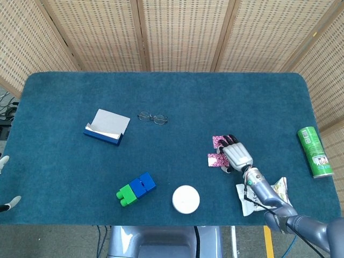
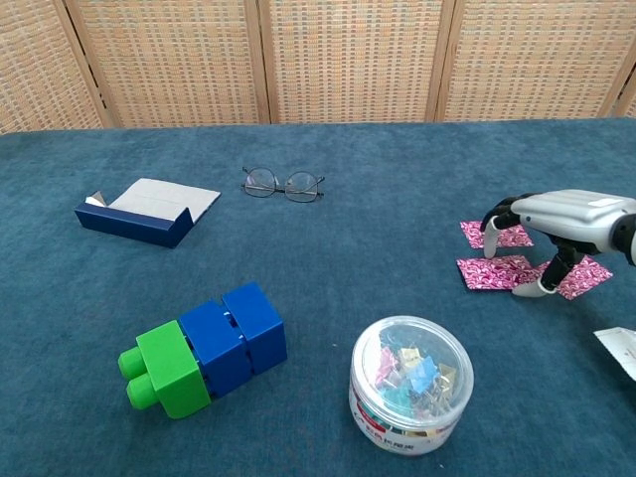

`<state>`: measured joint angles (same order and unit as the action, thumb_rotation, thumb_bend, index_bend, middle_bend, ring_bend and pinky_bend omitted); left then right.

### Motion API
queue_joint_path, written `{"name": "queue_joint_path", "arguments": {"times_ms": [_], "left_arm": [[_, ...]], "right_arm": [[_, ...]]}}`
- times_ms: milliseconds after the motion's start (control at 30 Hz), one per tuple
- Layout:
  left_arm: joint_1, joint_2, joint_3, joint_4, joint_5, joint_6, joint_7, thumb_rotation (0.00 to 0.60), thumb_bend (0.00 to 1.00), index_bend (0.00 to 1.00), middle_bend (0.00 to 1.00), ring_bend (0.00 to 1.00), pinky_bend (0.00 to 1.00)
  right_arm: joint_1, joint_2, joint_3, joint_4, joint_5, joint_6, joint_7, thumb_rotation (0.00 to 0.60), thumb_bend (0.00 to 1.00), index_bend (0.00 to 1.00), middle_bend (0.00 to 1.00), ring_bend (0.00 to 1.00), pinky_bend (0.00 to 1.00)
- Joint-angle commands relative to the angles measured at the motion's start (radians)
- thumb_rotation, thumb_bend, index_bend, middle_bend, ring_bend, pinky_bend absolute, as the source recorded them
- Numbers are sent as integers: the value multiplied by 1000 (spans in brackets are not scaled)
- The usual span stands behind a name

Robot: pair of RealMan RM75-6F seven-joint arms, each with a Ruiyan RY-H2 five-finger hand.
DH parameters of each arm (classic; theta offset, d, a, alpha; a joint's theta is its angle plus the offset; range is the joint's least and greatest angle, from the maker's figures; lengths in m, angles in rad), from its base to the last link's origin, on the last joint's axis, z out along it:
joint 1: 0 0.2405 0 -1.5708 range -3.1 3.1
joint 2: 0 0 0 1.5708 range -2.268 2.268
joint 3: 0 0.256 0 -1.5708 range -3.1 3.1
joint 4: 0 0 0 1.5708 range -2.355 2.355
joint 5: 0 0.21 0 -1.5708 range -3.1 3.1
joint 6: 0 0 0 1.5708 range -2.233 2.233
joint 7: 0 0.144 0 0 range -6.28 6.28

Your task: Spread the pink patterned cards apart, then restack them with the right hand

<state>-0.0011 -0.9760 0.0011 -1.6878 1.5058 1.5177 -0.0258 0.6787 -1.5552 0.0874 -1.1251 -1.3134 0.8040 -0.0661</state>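
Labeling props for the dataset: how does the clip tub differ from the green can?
The clip tub stands upright near the front edge; the green can lies on its side by the right edge. The tub is short, wide and clear, with coloured clips visible inside; the can is slim and opaque with a printed label. Both are round containers, and neither hand touches them.

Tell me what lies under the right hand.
Under the right hand lie pink cards spread on the table: three show at its edges. The palm hides their middle parts and any card beneath it.
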Motion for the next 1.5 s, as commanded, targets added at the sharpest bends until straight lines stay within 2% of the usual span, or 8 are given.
{"name": "queue_joint_path", "arguments": {"times_ms": [33,267,567,900,1233,1367,1500], "left_arm": [[-1,0,0,-1,1,0,1,600,59,0,0,0,0],[1,-1,1,-2,2,1,1,600,58,0,0,0,0],[9,3,3,-5,0,10,2,600,59,0,0,0,0],[18,8,3,-16,-7,18,10,600,59,0,0,0,0],[18,9,2,-24,-14,14,22,600,58,0,0,0,0],[18,9,1,-25,-15,13,25,600,58,0,0,0,0],[18,8,1,-26,-15,13,27,600,58,0,0,0,0]], "right_arm": [[4,11,6,-12,1,1,-4,600,311,510,172,0,0],[26,33,29,-24,5,-6,-1,600,311,510,172,0,0],[61,26,42,33,5,-46,19,600,311,510,172,0,0],[112,-27,46,212,-16,-108,107,600,311,510,171,0,0],[130,-75,22,329,-55,-130,194,600,311,509,153,0,0],[131,-83,14,354,-64,-136,207,600,311,477,134,0,0],[134,-85,10,371,-69,-145,228,600,311,385,109,0,0]]}}
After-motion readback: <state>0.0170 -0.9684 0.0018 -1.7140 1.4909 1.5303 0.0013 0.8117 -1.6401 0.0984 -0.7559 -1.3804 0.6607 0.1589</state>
